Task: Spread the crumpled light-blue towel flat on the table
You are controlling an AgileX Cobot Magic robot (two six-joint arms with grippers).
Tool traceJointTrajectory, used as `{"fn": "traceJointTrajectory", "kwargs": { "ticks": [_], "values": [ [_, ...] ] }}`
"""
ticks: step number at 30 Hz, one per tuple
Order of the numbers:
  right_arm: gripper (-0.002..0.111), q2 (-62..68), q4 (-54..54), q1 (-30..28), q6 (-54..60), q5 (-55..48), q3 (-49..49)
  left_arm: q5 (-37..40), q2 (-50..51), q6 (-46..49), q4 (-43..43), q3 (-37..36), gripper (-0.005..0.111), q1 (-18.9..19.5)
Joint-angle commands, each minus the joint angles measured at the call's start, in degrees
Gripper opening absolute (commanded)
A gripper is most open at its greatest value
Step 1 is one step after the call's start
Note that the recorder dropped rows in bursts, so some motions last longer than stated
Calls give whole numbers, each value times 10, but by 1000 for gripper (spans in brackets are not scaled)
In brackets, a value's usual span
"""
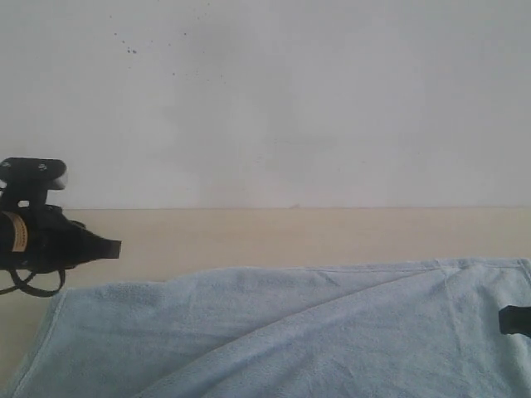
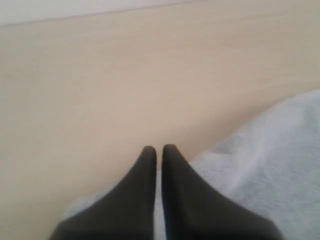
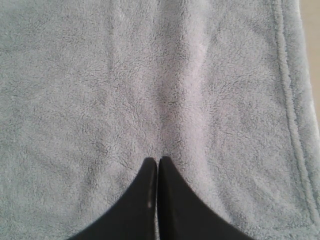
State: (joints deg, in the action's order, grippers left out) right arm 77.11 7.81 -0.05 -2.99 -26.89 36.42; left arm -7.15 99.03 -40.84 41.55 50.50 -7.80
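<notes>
The light-blue towel [image 1: 315, 332] is seen laid on the counter [image 1: 249, 236], covering its near part below the wall [image 1: 290, 99]. One diagonal fold [image 1: 274, 330] is noted across it. The left gripper [image 2: 157, 148] is found closed with nothing held, its tips over the towel's edge where bare counter begins. The right gripper [image 3: 158, 160] is found closed and empty over the fleece, near the stitched hem [image 3: 292, 125]. The left is not in contact with the cloth; whether the right is cannot be told.

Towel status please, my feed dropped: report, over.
Left gripper shut, empty, at towel edge. Right gripper shut, empty, over towel. Towel mostly spread, one diagonal fold. Nothing in the way.
</notes>
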Motion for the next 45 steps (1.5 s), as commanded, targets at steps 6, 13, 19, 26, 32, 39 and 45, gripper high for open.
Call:
{"fn": "traceJointTrajectory", "kwargs": {
  "ticks": [6,13,19,26,32,39,45],
  "values": [
    [0,-5,-5,0,4,7,1,79,7,3,-32,5,24,39],
    [0,-5,-5,0,4,8,1,75,37,-6,-32,5,63,39],
    [0,-5,-5,0,0,34,1,66,78,7,-32,9,62,39],
    [0,-5,17,0,0,33,1,26,115,7,-31,13,57,39],
    [0,-5,23,0,0,17,1,26,111,-18,-31,12,14,39],
    [0,-5,56,0,0,7,1,21,81,-9,83,-16,4,34],
    [0,-5,84,0,0,0,1,-133,70,3,325,-93,4,24]
  ]
}}
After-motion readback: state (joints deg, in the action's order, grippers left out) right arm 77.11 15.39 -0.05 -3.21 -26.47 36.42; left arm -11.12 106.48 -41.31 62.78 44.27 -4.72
